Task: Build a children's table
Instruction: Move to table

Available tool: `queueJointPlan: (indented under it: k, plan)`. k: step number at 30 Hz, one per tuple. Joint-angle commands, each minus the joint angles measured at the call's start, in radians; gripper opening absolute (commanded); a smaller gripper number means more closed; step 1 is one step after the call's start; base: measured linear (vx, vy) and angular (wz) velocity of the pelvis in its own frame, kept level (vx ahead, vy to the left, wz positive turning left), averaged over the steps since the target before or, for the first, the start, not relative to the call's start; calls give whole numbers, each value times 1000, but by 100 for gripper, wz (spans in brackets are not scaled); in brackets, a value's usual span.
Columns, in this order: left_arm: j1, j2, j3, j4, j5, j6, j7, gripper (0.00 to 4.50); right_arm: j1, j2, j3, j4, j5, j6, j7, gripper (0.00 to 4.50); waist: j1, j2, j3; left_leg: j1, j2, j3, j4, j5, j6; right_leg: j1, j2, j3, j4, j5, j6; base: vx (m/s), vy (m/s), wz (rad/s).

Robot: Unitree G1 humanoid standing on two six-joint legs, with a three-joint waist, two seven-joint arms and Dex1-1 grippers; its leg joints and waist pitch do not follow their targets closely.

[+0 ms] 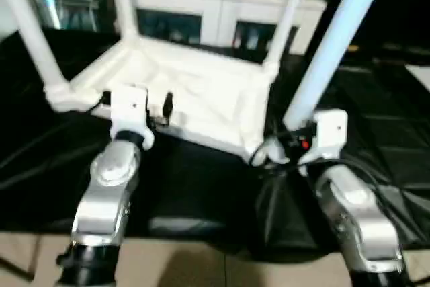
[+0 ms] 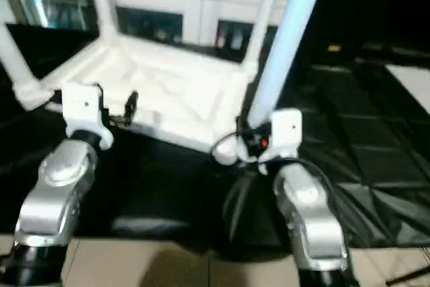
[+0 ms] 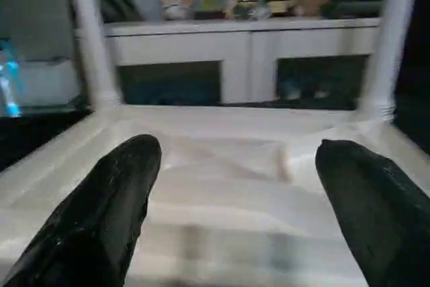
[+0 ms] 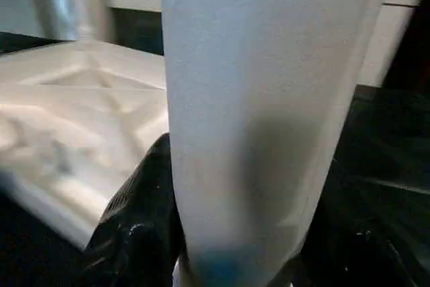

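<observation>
My right claw (image 1: 290,140) pinches a white leg (image 1: 334,44) tilted upward above the tabletop (image 1: 195,95), lying underside-up, while my left claw (image 3: 235,199) hangs spread wide.

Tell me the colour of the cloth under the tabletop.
Black; the cloth beneath the upturned white tabletop shows best in the left eye view.

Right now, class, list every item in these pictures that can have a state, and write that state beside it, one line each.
Tabletop: upside down on the black mat, ribbed underside up.
Three fitted legs: upright in their corner sockets.
Fourth leg: gripped, tilted, lower end in the right gripper; not seated.
Left gripper: open, empty, at the tabletop's near edge.
Right gripper: shut on the fourth leg.
Cabinet: doors closed.
</observation>
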Motion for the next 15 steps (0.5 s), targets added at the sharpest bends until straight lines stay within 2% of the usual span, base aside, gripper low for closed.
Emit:
queueJointPlan:
  k: [1,2,3,4,5,6,7,8,9,10,11,12,13,14,15]
  plan:
    - [-15,12,2,0,1,10,-5,424,-11,4,0,-9,3,-9,0,186,39,-4,-56,-84,9,14,-13,55,74,107,-110,98,-145,-66,-208,86,-12,7]
    - [-16,12,4,0,2,10,-6,424,-10,6,0,-8,0,-13,1,186,18,34,-66,-22,28,1,-80,148,50,66,-10,12,-94,48,-168,73,-10,-1]
    - [-16,12,5,-1,2,11,-7,424,-10,7,1,-8,-2,-14,2,186,0,41,-71,40,47,-28,-93,168,100,23,12,-8,-59,89,-150,73,-10,-1]
    - [-16,12,5,-1,2,11,-7,424,-10,7,1,-8,-2,-14,2,186,-23,35,-67,78,65,-62,-103,166,183,-13,20,-19,-33,82,-136,139,-28,-2]
    - [-15,11,6,-2,2,12,-9,424,-8,16,-6,-10,5,-9,-1,186,-51,45,-84,182,121,-128,-99,149,333,-116,4,-25,30,-1,-108,148,-37,-1]
    - [-14,11,6,-4,3,13,-11,424,-7,21,-12,-12,12,-5,-4,186,-64,33,-87,193,154,-161,-99,230,455,-167,-16,-7,76,-46,-32,148,-37,-1]
    - [-14,10,5,-4,3,13,-12,424,-7,21,-12,-12,14,-5,-5,186,-60,24,-84,189,160,-157,-96,253,476,-185,-29,8,82,-37,-5,85,-39,-4]
    - [-14,10,5,-5,4,14,-12,424,-6,18,-12,-11,13,-6,-5,186,-56,3,-68,134,122,-99,-104,179,414,-168,-50,36,43,55,-24,50,-67,0]
    - [-13,8,3,-7,4,15,-12,424,-4,13,-12,-10,12,-4,-5,186,-32,-43,-59,32,0,3,-63,-11,261,-68,-66,90,-65,119,-56,50,-67,0]
    - [-13,8,3,-7,4,15,-12,424,-4,13,-12,-11,12,-4,-5,186,2,-50,-32,-3,-48,37,-12,-115,189,-31,-107,149,-135,-106,-96,30,-62,10]
    - [-13,9,0,-7,3,15,-11,424,-2,12,-18,-10,14,-1,-5,186,36,-41,-56,-85,-24,-9,85,-46,52,73,-173,195,-139,-303,-197,66,-49,1]
    - [-13,9,0,-7,3,15,-11,424,-2,12,-18,-10,14,-1,-5,186,36,-41,-56,-85,-24,-9,85,-46,52,73,-173,195,-139,-303,-197,66,-49,1]
    - [-14,9,-1,-6,2,15,-10,424,-2,11,-19,-10,15,2,-4,186,38,-33,-45,-78,-23,-5,69,-13,-48,64,-109,207,-128,-214,-296,97,-39,-18]
    - [-15,10,-1,-5,0,15,-10,424,-2,12,-23,-10,16,2,-1,186,37,2,-35,-25,4,5,-3,0,-130,21,-40,191,-125,-164,-324,80,5,-29]
    - [-15,10,-1,-5,0,15,-10,424,-2,12,-23,-10,16,2,-1,186,26,39,-45,31,37,18,-93,-12,-207,-6,31,120,-93,-119,-224,80,5,-29]
